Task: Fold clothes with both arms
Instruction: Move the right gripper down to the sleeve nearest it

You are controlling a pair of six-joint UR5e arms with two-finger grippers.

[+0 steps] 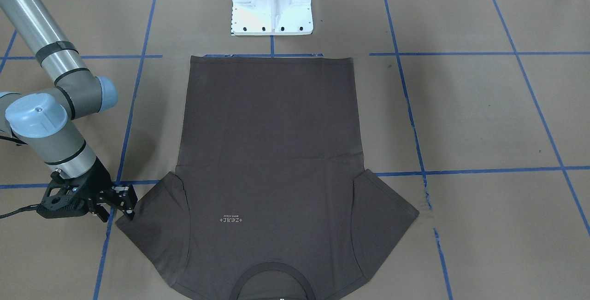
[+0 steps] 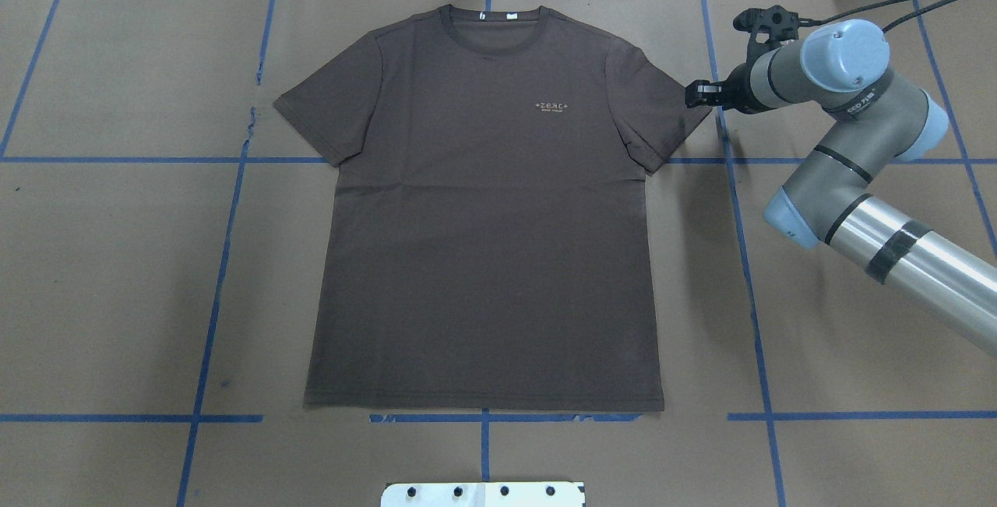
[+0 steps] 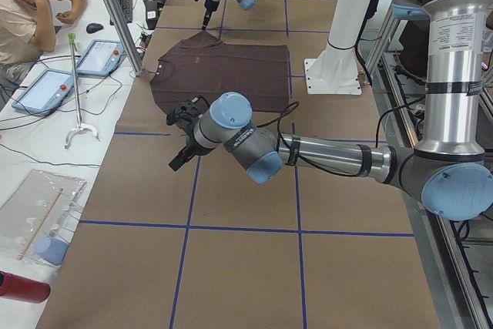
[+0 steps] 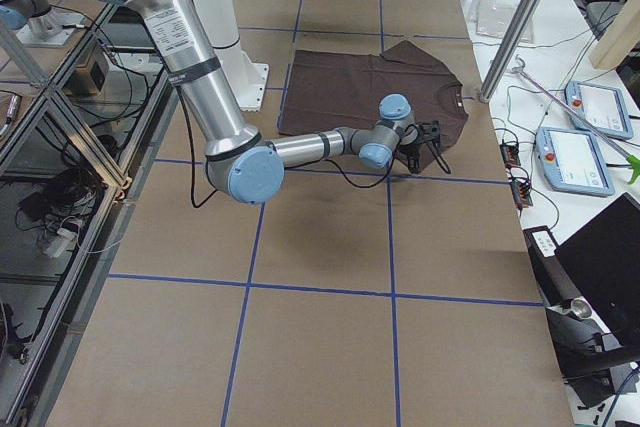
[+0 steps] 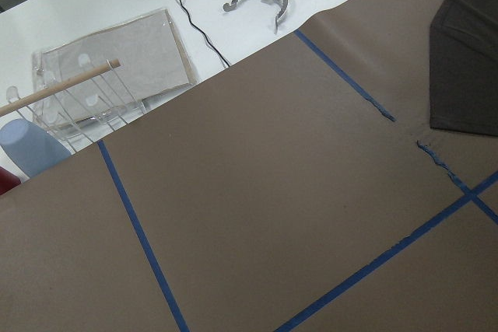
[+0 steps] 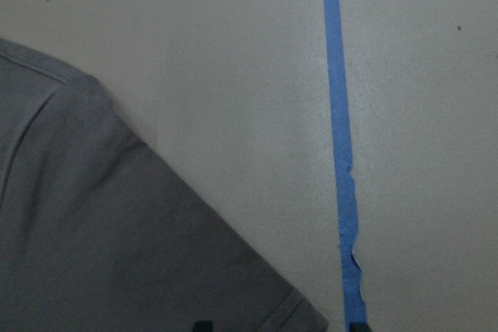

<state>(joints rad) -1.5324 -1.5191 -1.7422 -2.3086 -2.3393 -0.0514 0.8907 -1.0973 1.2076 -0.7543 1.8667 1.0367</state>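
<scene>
The dark T-shirt (image 2: 483, 219) is lying flat, logo up, on the paper-covered table (image 2: 117, 273). The right gripper (image 2: 692, 94) is hanging right at the tip of one T-shirt sleeve, its jaws spread. The left gripper (image 3: 178, 159) is hovering well off the T-shirt's opposite sleeve, and I can't tell whether it's spread.

T-shirt (image 2: 483, 219) flat on brown paper (image 2: 117, 273), bare paper open on either side, white pedestal base (image 1: 272, 2) just beyond the hem, right gripper (image 2: 699, 94) low at one sleeve tip, left arm (image 3: 331, 153) stretched high over paper, well apart from the shirt
</scene>
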